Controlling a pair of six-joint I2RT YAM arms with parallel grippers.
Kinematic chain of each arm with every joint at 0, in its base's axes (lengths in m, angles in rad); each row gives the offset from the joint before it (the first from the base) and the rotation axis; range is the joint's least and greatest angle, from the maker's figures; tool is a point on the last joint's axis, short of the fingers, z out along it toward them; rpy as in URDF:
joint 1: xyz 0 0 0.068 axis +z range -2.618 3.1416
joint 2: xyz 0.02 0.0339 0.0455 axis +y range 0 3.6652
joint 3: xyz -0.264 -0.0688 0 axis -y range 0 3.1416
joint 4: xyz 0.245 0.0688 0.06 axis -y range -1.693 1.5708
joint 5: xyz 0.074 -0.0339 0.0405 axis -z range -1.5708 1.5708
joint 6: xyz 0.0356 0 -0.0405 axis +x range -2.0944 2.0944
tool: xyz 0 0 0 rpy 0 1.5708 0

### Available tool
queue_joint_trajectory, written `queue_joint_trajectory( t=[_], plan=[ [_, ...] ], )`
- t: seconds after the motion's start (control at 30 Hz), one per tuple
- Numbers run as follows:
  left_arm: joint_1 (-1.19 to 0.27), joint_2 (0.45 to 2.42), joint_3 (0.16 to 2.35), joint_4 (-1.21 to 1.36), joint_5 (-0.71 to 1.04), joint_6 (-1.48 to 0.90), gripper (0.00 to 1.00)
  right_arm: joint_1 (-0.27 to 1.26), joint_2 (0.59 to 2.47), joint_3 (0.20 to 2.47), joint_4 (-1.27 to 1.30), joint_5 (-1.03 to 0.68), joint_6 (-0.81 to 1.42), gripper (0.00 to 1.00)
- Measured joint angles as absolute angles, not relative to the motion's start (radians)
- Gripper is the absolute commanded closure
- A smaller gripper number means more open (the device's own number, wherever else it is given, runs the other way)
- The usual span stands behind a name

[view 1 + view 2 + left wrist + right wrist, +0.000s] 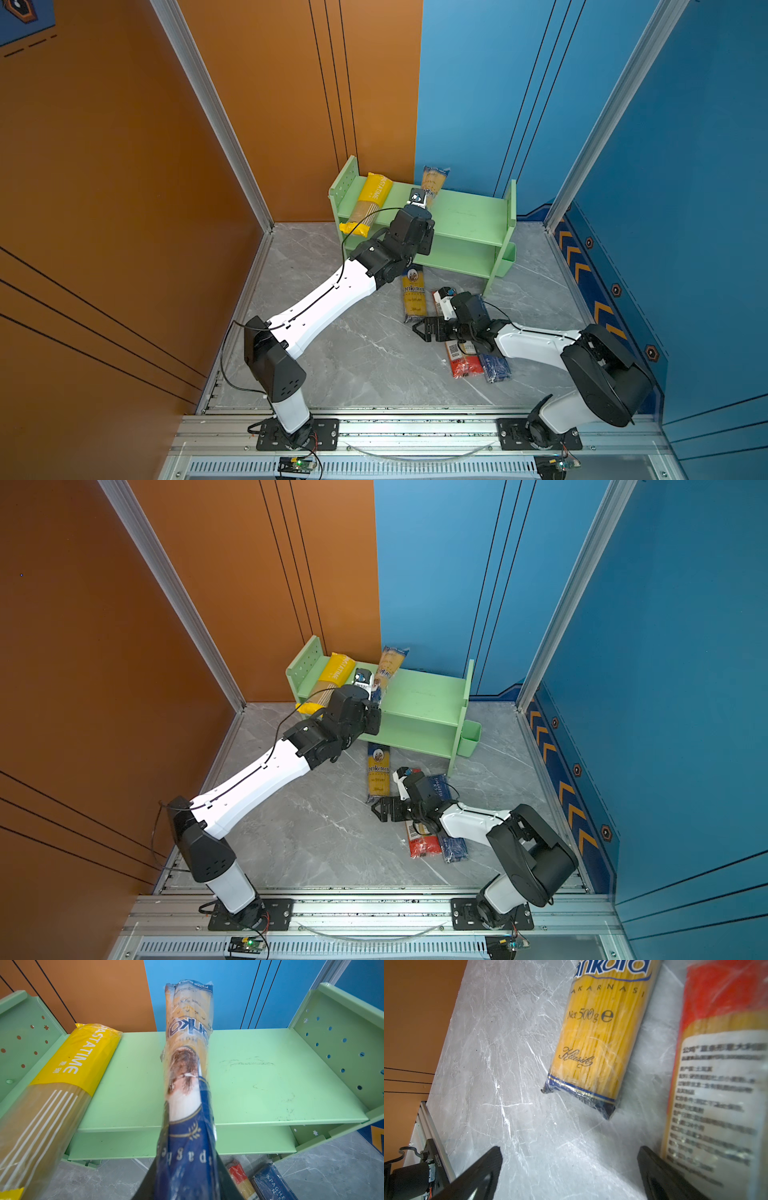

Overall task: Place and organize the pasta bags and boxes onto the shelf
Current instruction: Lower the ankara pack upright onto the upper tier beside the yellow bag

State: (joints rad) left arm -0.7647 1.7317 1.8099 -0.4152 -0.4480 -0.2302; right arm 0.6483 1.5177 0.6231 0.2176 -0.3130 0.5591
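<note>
Lettering "PASTATIME" marks the yellow pack (368, 203), lying front-to-back at the left end of the shelf (469, 216), on its top tier and overhanging the front edge. The left gripper (188, 1186) is clamped on an "ankara" pack (188, 1043), which points at the back wall above that tier. A second ankara pack (413, 297), "Net 500 g", "Klasik", lies front-to-back on the floor (353, 353). The right gripper (569, 1153) gapes empty beside the red-ended pack (461, 361) and the dark blue "SPAGHE…" box (494, 368).
</note>
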Motion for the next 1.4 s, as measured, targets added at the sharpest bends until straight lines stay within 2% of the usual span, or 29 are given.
queue_joint_trajectory(
  t=[0.9, 1.4],
  plan=[
    [-0.731, 1.781, 1.835, -0.437, -0.433, -0.26, 1.0, 0.647, 1.499, 0.607, 0.218, -0.313, 0.559, 0.0],
    [-0.725, 1.781, 1.781, -0.399, -0.434, -0.282, 1.0, 0.641, 1.502, 0.606, 0.222, -0.314, 0.562, 0.0]
  ],
)
